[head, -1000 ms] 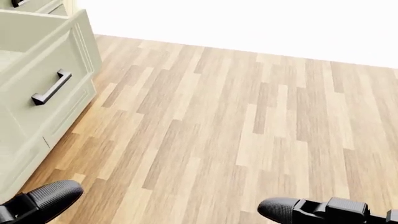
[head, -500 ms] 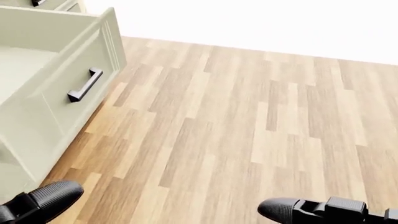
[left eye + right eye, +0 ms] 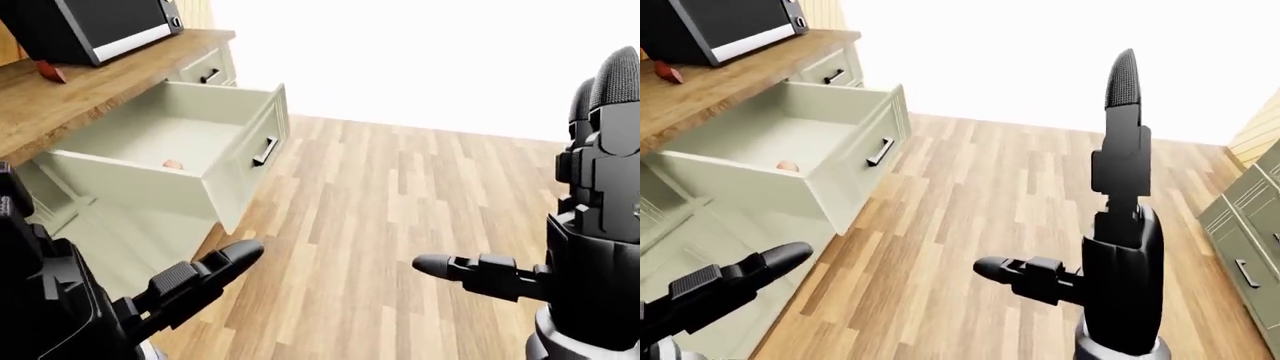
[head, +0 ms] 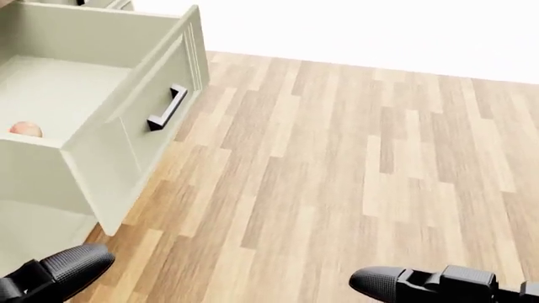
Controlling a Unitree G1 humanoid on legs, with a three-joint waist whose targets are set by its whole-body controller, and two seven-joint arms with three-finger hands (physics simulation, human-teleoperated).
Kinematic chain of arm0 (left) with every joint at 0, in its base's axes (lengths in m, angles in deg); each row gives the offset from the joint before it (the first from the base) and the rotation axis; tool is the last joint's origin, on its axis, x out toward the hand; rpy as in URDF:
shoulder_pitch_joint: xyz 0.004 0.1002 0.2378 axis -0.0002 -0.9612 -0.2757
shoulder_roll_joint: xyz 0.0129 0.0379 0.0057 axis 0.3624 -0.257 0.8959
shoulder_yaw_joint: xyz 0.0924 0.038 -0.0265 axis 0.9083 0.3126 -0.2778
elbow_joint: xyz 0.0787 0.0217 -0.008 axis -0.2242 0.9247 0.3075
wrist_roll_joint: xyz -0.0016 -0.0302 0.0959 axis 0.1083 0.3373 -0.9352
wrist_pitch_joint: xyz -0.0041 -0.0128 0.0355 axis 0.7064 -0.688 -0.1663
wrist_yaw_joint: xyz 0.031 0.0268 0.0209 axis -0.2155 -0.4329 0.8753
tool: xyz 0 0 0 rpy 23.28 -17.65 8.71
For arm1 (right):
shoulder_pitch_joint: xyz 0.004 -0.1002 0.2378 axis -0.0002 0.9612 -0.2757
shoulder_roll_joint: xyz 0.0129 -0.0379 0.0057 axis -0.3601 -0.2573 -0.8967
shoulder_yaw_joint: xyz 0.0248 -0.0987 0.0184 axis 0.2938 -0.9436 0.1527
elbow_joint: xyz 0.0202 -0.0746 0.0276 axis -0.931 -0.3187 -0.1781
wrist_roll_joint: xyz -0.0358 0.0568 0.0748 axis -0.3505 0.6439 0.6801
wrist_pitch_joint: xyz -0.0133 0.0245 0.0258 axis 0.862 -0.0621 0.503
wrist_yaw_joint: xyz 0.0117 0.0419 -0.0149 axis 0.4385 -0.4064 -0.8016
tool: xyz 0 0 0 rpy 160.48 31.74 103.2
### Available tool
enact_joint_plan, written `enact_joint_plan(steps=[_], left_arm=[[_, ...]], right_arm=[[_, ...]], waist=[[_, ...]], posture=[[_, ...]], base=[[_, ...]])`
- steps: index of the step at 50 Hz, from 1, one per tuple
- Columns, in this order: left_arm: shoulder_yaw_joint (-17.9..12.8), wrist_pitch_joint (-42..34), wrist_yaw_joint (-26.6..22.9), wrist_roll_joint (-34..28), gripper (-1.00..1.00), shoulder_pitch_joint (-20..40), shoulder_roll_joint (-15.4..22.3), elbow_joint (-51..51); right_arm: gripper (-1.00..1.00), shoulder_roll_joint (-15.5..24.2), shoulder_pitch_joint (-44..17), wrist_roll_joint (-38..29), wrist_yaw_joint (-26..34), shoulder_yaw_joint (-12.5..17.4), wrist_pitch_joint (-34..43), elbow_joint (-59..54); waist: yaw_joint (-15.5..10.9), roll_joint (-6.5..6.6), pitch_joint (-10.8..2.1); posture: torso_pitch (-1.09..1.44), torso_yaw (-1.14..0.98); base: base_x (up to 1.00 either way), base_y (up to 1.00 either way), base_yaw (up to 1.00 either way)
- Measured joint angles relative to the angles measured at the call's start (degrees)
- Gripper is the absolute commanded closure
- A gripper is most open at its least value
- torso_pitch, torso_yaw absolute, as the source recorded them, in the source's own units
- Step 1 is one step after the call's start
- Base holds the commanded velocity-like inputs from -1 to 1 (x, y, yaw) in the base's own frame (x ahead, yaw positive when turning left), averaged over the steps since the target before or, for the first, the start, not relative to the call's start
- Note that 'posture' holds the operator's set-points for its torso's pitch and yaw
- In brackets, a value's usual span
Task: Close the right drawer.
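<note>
1. Change since the earlier head view: the whole picture has slid right, so the camera has turned toward the cabinets. The drawer's inside and a small round object now show; the things themselves look unmoved.
2. Right hand (image 3: 1118, 187): released, fingers spread, one raised upright, one jutting left. Black, blocky, with stippled rubbery tips. It grasps nothing and hangs well apart from the drawer, probably held ready for a push.
3. Left hand (image 3: 205, 274): released, fingers extended toward the floor gap beside the drawer, touching nothing.
4. Right drawer (image 3: 243, 154): pulled far out from under the desk, at the left of each view. Pale sage panelled front, smooth painted box. Not yet closed.
5. Handle (image 4: 167, 108): dark metal bar on the drawer front, untouched.
6. Small round object (image 4: 25, 129): peach-coloured, lying inside the drawer; identity unclear.
7. Desk (image 3: 95, 90): warm wood-grain top, carrying a black appliance (image 3: 95, 26) with a silver edge.
8. Floor (image 4: 354, 164): light plank laminate, matte.
</note>
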State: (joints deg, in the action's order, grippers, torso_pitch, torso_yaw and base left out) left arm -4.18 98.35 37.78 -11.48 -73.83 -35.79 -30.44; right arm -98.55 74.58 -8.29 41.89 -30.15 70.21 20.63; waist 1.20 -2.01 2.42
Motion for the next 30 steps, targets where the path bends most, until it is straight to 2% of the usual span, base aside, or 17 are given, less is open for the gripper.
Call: enact_joint_plan(steps=[2, 4, 7, 9, 12, 19, 22, 24, 27, 30], left_arm=[[-0.17, -0.16, -0.09, -0.02, -1.00, 0.15, -0.01, -0.30], [-0.15, -0.08, 0.00, 0.04, -1.00, 0.37, -0.06, -0.90], [0.06, 0.31, -0.01, 0.04, -1.00, 0.45, -0.15, -1.18], [-0.28, 0.21, 0.00, 0.13, -1.00, 0.51, -0.05, -1.07], [-0.86, -0.43, 0.17, 0.16, -1.00, 0.05, 0.19, -0.03], [-0.80, -0.25, 0.18, 0.31, -1.00, 0.37, -0.11, -0.84], [-0.64, -0.19, 0.17, 0.31, -1.00, 0.38, -0.07, -0.94], [-0.16, 0.06, 0.04, 0.17, -1.00, 0.15, -0.25, -0.43], [-0.13, -0.16, -0.18, -0.03, -1.00, 0.17, -0.02, -0.20], [-0.09, -0.10, 0.06, 0.02, -1.00, 0.39, 0.05, -1.00]], right_arm=[[-1.00, -0.05, -0.21, -0.11, 0.01, -0.20, 0.39, 0.01], [-1.00, -0.02, -0.48, -0.12, -0.05, -0.49, 0.27, 0.56], [-1.00, 0.04, -0.71, -0.18, -0.32, -0.21, 0.13, 0.97], [-1.00, -0.22, -0.97, -0.27, -0.31, -0.45, 0.16, 0.87], [-1.00, -0.38, -0.55, -0.40, 0.26, -0.97, 0.28, -0.30], [-1.00, -0.24, -0.85, -0.40, 0.03, -1.06, 0.24, 0.90], [-1.00, -0.16, -0.87, -0.30, 0.03, -0.94, 0.14, 0.93], [-1.00, 0.28, -0.53, -0.33, -0.17, -0.40, 0.44, 0.49], [-1.00, 0.25, -0.38, -0.38, -0.19, -0.14, 1.23, -0.11], [-1.00, 0.46, -0.58, -0.39, -0.42, -0.75, 1.12, 0.69]], waist=[[-0.30, 0.27, -0.44], [-0.41, 1.52, -0.05], [-0.10, 4.28, 0.51], [-0.40, 6.77, -0.27], [-0.79, 5.53, 0.33], [-0.60, 1.31, 0.41], [-0.47, -0.88, 0.12], [0.16, 0.47, 0.47], [-0.30, 0.00, -0.46], [-0.45, 1.74, -0.01]], posture=[[0.00, 0.00], [0.00, 0.00], [0.00, 0.00], [0.00, 0.00], [0.00, 0.00], [0.00, 0.00], [0.00, 0.00], [0.00, 0.00], [0.00, 0.00], [0.00, 0.00]], base=[[0.00, 0.33, 0.00], [0.00, 0.33, 0.00], [0.00, 0.33, 0.00], [0.00, 0.33, 0.00], [0.00, 0.33, 0.00], [0.00, 0.33, 0.00], [0.00, 0.33, 0.00], [0.00, 0.33, 0.00], [0.00, 0.33, 0.00], [0.00, 0.33, 0.00]])
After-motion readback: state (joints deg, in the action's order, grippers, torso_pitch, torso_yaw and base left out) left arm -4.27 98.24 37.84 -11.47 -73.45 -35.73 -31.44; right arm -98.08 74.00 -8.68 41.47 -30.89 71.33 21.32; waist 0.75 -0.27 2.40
